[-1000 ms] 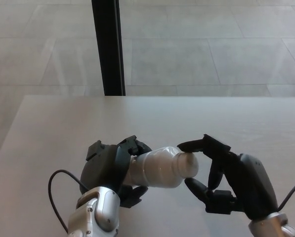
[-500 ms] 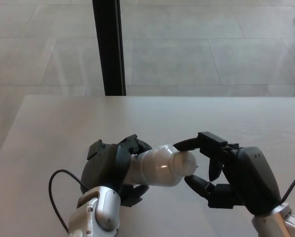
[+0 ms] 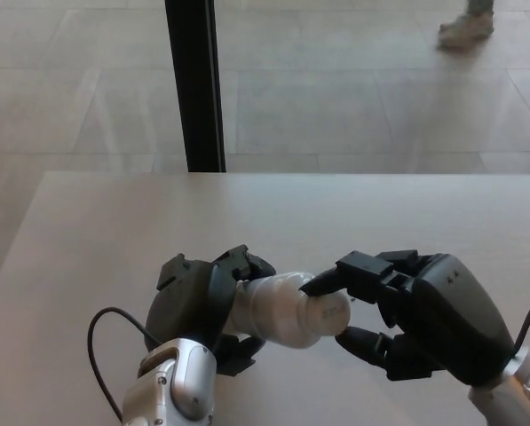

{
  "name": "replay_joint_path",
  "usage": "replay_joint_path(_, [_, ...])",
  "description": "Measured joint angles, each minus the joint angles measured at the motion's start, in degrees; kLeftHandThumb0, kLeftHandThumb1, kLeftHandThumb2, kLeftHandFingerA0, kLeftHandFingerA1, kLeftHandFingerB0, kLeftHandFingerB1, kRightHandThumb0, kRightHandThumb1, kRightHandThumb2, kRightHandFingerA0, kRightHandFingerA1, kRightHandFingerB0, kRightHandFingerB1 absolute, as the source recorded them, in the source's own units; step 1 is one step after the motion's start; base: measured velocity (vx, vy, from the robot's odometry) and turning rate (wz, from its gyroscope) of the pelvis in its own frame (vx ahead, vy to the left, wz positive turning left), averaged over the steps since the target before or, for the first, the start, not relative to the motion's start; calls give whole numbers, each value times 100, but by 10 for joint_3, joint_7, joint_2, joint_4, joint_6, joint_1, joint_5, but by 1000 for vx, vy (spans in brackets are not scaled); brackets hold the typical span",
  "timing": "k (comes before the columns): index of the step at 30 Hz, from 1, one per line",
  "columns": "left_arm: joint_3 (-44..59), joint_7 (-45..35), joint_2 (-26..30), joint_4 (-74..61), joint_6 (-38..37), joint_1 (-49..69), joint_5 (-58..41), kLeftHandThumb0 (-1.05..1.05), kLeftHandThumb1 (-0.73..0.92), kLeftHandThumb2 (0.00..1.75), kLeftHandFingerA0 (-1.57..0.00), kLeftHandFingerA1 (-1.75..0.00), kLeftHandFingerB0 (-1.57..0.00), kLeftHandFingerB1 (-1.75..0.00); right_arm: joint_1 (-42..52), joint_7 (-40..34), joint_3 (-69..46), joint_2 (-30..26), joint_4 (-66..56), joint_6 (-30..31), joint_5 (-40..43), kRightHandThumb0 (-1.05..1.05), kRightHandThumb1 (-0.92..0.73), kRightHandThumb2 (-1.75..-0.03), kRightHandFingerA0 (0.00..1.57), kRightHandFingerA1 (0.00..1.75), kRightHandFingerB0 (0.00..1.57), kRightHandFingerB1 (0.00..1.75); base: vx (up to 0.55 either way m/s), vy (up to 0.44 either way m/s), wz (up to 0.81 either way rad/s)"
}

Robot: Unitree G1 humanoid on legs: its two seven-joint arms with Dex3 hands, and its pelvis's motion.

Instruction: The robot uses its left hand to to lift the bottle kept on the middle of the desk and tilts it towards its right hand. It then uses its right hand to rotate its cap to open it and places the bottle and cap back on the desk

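My left hand point(image 3: 201, 306) is shut on the white bottle point(image 3: 273, 309) and holds it on its side above the desk point(image 3: 114, 231), neck pointing toward my right. The bottle's white cap point(image 3: 334, 312) sits between the fingers of my right hand point(image 3: 424, 315), which close around it from above and below. Part of the cap is hidden by the upper finger point(image 3: 336, 275).
A black vertical post point(image 3: 193, 84) stands behind the desk's far edge. A person's shoe point(image 3: 464, 31) shows on the tiled floor at the top right. A black cable point(image 3: 105, 333) loops beside my left forearm.
My right hand has moved slightly right and rolled over the cap, its fingers closing from apart onto it. The bottle has dropped slightly. A person's shoe has come into view at the top right.
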Motion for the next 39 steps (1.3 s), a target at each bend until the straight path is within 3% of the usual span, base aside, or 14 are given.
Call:
replay_joint_path(9, [-2,-1,0,1,0,1,8,1,74,71,-82,-151,-77,-96,-20,-1,2,-30,15,-40,-14,-34,-60,-74,92,175,81,97,0,0,0])
replay_joint_path(13, [-1,-1,-1,1,0,1,10,2,70,76,-76,-122,-66,-74,-34,-1,3,-41,18,-55,-24,-32,-59,-76,92,175,82,98,0,0,0])
replay_joint_path(14, [-1,-1,-1,1,0,1,10,2,69,80,-74,-145,-70,-86,-38,-1,3,-43,19,-59,-27,-34,-61,-75,90,175,81,104,0,0,0])
replay_joint_path(15, [-1,-1,-1,1,0,1,10,2,69,77,-75,-139,-71,-85,-42,-1,4,-44,20,-63,-31,-41,-48,-98,118,133,81,96,0,0,0])
replay_joint_path(16, [0,-1,-1,1,0,1,11,-3,70,68,-74,-109,-65,-69,-47,-2,5,-45,22,-66,-35,-45,-43,-93,120,136,81,94,0,0,0])
replay_joint_path(17, [0,0,-1,1,0,1,11,-3,70,68,-74,-109,-65,-69,-54,-3,7,-46,23,-70,-42,-45,-43,-93,120,136,81,94,0,0,0])
replay_joint_path(18, [0,0,0,1,0,1,12,-3,71,65,-72,-96,-61,-67,-62,-5,10,-48,23,-75,-48,-38,-55,-69,90,175,83,97,0,0,0])
replay_joint_path(20, [0,0,0,1,1,0,13,-3,69,60,-70,-80,-61,-64,-74,-12,16,-53,23,-83,-62,-33,-49,-73,96,174,86,98,0,0,0])
replay_joint_path(21, [0,0,0,1,1,0,13,0,67,57,-73,-85,-60,-64,-76,-13,17,-53,23,-84,-64,-34,-49,-80,90,173,84,99,0,0,0])
replay_joint_path(22, [-2,-2,2,2,1,1,13,2,67,57,-73,-89,-61,-65,-86,-19,23,-57,22,-92,-79,-33,-42,-103,118,130,86,98,0,0,0])
replay_joint_path(23, [-2,-3,3,2,1,2,13,3,66,62,-74,-93,-63,-68,-91,-24,27,-59,21,-96,-87,-29,-48,-92,92,169,84,104,0,0,0])
replay_joint_path(33, [-1,-3,3,3,1,4,14,-1,69,68,-69,-88,-59,-65,-146,-79,49,-93,13,-134,-164,-34,-55,-81,89,164,81,108,0,0,0])
replay_joint_path(35, [-1,-3,3,4,1,3,14,-2,70,68,-75,-133,-73,-85,-157,-94,51,-103,13,-143,-178,-32,-52,-76,88,172,82,110,0,0,0])
replay_joint_path(39, [2,-4,4,4,1,3,14,-3,72,69,-78,-128,-70,-77,-167,-124,51,-130,16,-159,-204,-31,-54,-77,86,160,80,105,0,0,0])
